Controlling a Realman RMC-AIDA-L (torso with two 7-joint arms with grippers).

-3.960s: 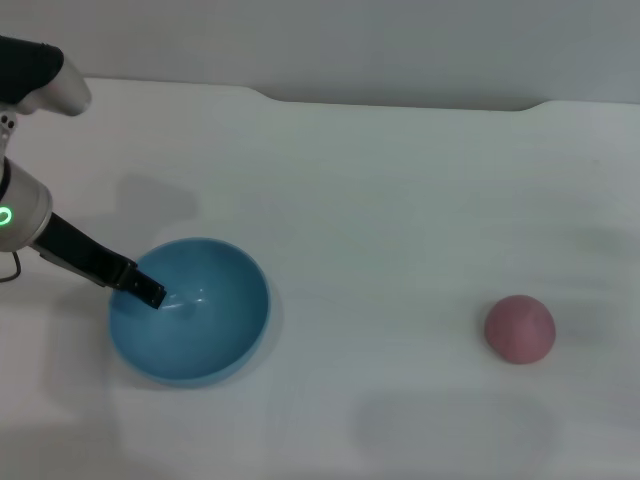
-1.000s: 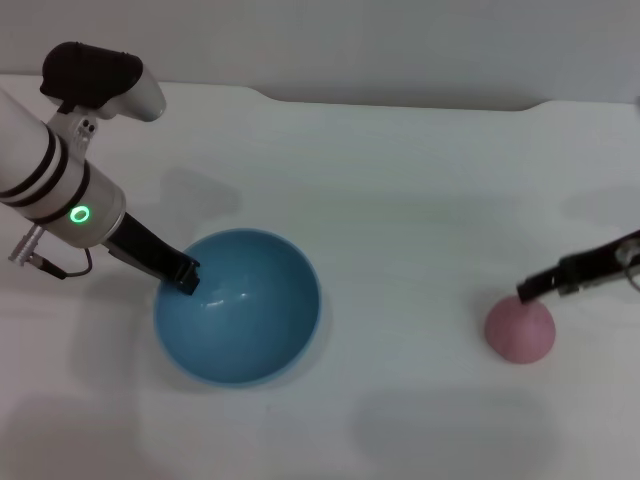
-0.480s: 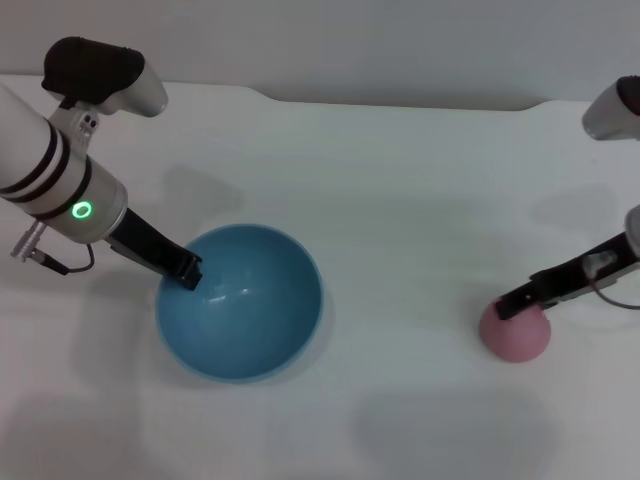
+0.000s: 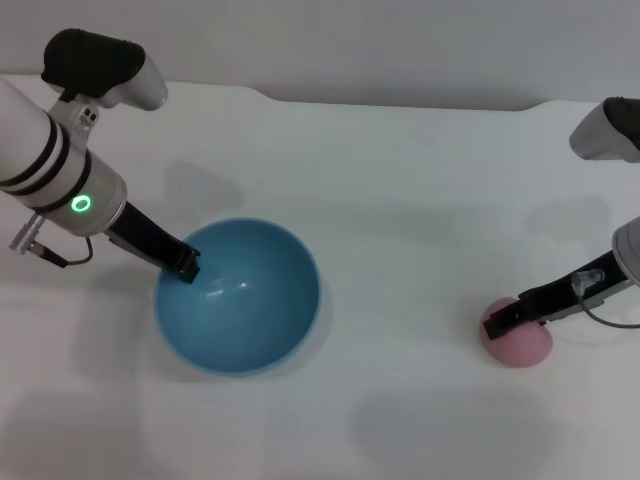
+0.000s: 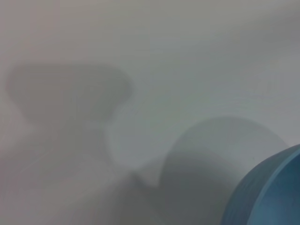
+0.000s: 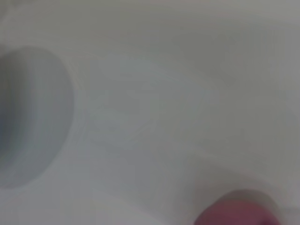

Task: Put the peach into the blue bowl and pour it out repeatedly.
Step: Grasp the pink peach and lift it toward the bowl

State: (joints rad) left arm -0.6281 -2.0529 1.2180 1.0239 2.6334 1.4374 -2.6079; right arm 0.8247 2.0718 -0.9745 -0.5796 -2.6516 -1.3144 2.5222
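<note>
The blue bowl (image 4: 238, 296) stands upright on the white table, left of centre, with nothing inside it. My left gripper (image 4: 185, 266) is shut on its far-left rim. The left wrist view shows only a piece of the bowl's outer wall (image 5: 267, 192), rim and inside. The pink peach (image 4: 525, 345) lies on the table at the right. My right gripper (image 4: 497, 322) reaches in from the right edge, its tip against the peach's upper left side. The top of the peach (image 6: 236, 212) shows at the edge of the right wrist view.
The white table (image 4: 400, 200) stretches between bowl and peach, and its back edge runs along the top of the head view. Nothing else stands on it.
My right arm has come in from the right and moved down and left until its tip rests on the peach. The left gripper and bowl have shifted to the right.
</note>
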